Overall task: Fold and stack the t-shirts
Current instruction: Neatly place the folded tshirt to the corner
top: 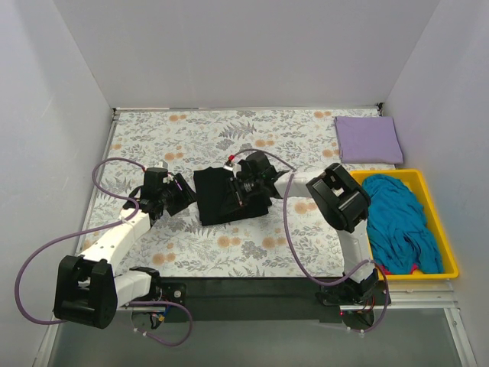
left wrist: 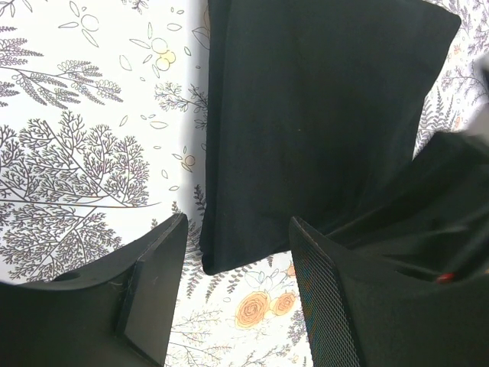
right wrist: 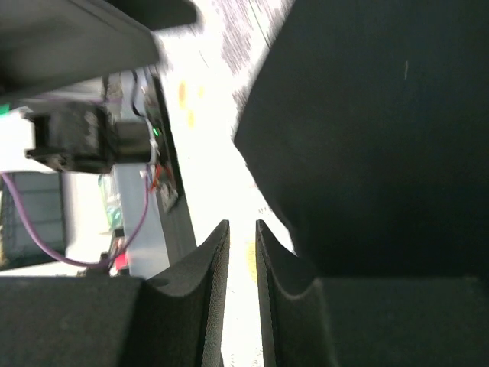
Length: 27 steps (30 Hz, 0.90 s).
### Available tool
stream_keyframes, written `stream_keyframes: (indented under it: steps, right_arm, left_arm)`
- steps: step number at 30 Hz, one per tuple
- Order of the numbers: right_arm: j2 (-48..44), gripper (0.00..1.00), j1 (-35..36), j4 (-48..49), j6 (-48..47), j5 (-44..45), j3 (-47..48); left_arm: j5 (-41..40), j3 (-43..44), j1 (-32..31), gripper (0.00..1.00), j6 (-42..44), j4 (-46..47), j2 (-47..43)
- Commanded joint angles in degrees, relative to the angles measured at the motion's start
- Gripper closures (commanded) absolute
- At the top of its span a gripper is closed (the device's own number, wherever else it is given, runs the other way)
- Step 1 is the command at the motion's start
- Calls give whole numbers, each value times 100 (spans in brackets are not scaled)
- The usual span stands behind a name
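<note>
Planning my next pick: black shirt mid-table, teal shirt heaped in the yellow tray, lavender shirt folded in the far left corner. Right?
Not quite. The lavender shirt lies folded in the far right corner, as the top view shows. The rest stands.

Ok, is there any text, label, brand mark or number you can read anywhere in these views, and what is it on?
None readable.
The black t-shirt, lavender t-shirt, teal t-shirt and yellow tray show no print or tag.
The floral cloth carries only leaves and flowers.
The hardware in the right wrist view is too blurred to tell any marking.
</note>
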Motion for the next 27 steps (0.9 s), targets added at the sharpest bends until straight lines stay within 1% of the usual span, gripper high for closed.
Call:
stream_keyframes:
  steps: [1,4,9,12,14,17,18,19,20,21,23,24,25,26,27]
  right_arm:
    - [-366,74,-274,40,20,204,349]
    - [46,74,-459,31,117,257,490]
    - [959,74,-522,31,267,327,569]
    - [979,74,-557,31,258,415,552]
    - [769,74,-609,22,232,424,517]
    - [-81,72,-723,-249,30,626,447]
    - [-276,71,-828,-433,-66,809,420]
    - [-443,69,-881,-644,-354,941,429]
    - [-602,67,-952,-898,-523,1090,437]
    - [-934,66,-1022,-1432,-698,1249,437]
    - [-1269,59,-1242,-1839,-1112,1811,315]
    - [-1619,57,-1442,-2146,-1296,2178,140]
    - [-1788,53,-1549,-2323,-1385,2373,34]
    - [-2112,51,-1646,-2481,-1464,2575,-54]
    - [-2271,49,-1838,-2796,-1604,2986,-255]
  left_arm:
    - [-76,61,39,45,101,49,11]
    - [-32,61,39,45,109,57,55]
    - [29,70,30,45,171,84,126]
    - [152,53,30,45,197,119,170]
    - [188,79,21,45,223,137,196]
    - [83,219,-189,45,329,137,222]
    - [-5,367,-433,45,407,119,231]
    - [-110,473,-601,45,460,93,292]
    - [-372,579,-768,45,513,67,354]
    - [-479,702,-1100,44,575,31,415]
    - [-760,1079,-1436,44,785,-56,660]
    - [-1031,1203,-1777,43,873,-118,758]
    - [-1182,1456,-1963,43,961,-144,985]
    - [-1488,1581,-2148,43,1206,-171,1100]
    - [-1630,1686,-2515,43,1321,-188,1214]
